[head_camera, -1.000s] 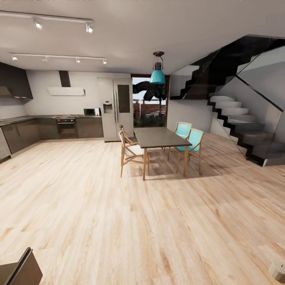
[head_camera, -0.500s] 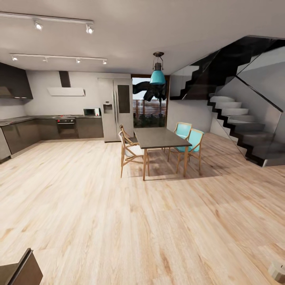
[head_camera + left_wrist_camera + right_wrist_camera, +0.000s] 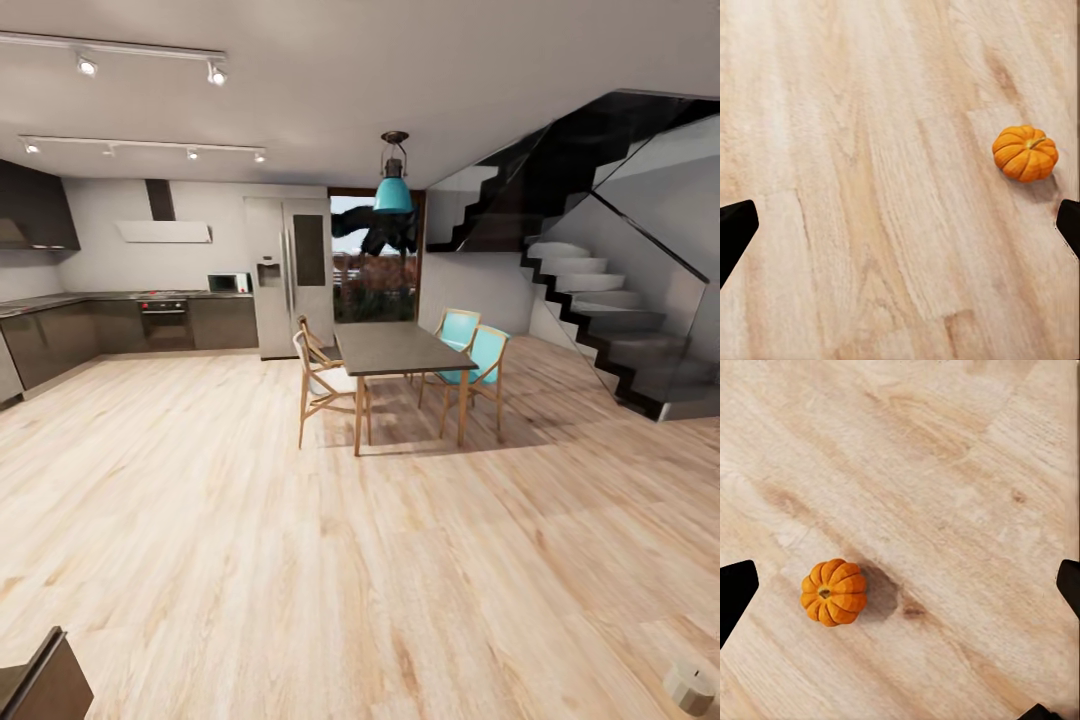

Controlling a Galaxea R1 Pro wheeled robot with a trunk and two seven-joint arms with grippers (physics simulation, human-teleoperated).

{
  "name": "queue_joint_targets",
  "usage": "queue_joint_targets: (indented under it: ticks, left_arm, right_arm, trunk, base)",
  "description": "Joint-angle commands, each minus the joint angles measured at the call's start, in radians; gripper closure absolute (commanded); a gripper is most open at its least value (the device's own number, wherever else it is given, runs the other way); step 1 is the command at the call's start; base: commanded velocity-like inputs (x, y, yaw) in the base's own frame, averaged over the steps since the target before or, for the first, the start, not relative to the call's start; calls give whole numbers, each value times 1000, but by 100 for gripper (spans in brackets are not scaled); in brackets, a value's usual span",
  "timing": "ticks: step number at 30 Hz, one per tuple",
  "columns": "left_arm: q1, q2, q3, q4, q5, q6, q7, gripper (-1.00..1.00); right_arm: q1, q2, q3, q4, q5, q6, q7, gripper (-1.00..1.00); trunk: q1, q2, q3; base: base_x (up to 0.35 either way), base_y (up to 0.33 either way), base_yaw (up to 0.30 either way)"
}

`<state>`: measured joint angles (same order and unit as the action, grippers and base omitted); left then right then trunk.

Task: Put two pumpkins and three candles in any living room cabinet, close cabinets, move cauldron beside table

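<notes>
An orange ribbed pumpkin (image 3: 1024, 153) lies on the pale wood floor in the left wrist view, off to one side of my left gripper (image 3: 900, 225). That gripper is open, its dark fingertips (image 3: 735, 229) far apart at the picture's edges. The right wrist view shows a pumpkin (image 3: 834, 592) on the floor below my right gripper (image 3: 900, 589), close to one fingertip (image 3: 735, 591). This gripper is open too, and neither gripper holds anything. One candle is on the floor at the bottom right of the head view; the other candles, cabinet, cauldron and living-room table are out of view.
Ahead in the head view stands a dark dining table (image 3: 395, 348) with wooden and turquoise chairs (image 3: 478, 360). A kitchen run (image 3: 150, 320) and fridge (image 3: 293, 275) line the back wall. A dark staircase (image 3: 600, 300) rises at right. A dark-brown corner (image 3: 35, 682) shows at bottom left.
The head view has shifted slightly, so the dining table and kitchen sit a little further left and the dark corner too. The camera moved, not the furniture.
</notes>
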<state>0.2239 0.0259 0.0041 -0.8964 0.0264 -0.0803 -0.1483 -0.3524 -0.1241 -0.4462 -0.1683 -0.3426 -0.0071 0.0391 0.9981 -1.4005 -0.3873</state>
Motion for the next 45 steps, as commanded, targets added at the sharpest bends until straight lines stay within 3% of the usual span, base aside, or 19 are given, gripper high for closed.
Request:
queue_joint_targets:
  ticks: [1, 34, 45]
  left_arm:
    - [0, 0, 0, -1, 3, -1, -4, -100]
    - [0, 0, 0, 1, 3, -1, -4, -100]
    - [0, 0, 0, 1, 3, -1, -4, -100]
  right_arm:
    - [0, -1, 0, 1, -10, -1, 5, -100]
    - [1, -7, -3, 2, -15, -2, 5, -100]
    - [1, -2, 2, -1, -15, -1, 8, -100]
  trunk:
    - [0, -1, -1]
    - [0, -1, -1]
    - [0, -1, -1]
  base:
    - [0, -275, 0]
    - [0, -282, -29]
    - [1, -60, -67]
